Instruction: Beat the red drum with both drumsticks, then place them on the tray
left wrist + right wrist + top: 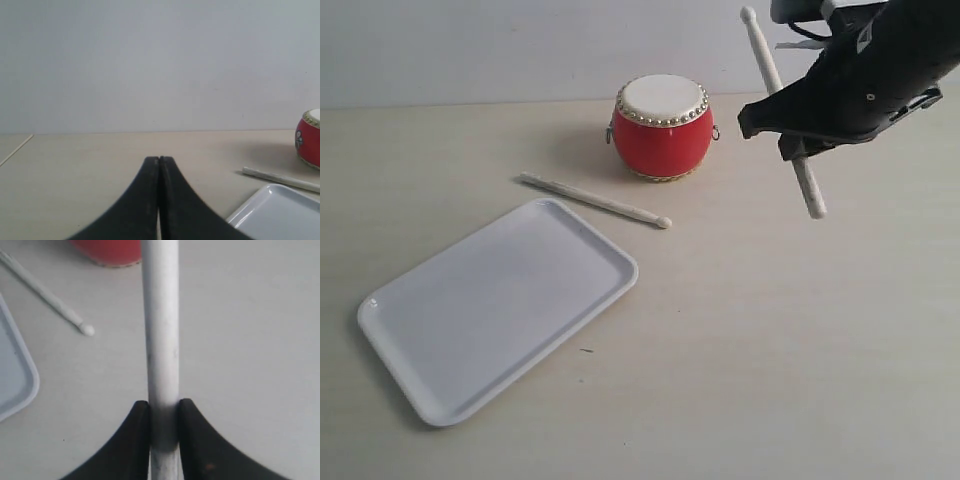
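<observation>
Right gripper [164, 407]: grasping one drumstick [765, 55], raised off the bench [770, 350], 3 o'clock of red drum [662, 135].
Left gripper [159, 160]: clenched, holding nothing.
Other drumstick [590, 198]: flat on bench, 7 o'clock of drum, just beside tray [500, 300].

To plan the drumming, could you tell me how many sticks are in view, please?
2. One stick is gripped in the right tool, aloft right of the drum; the other stick lies on the table between drum and tray. None seems hidden.
</observation>
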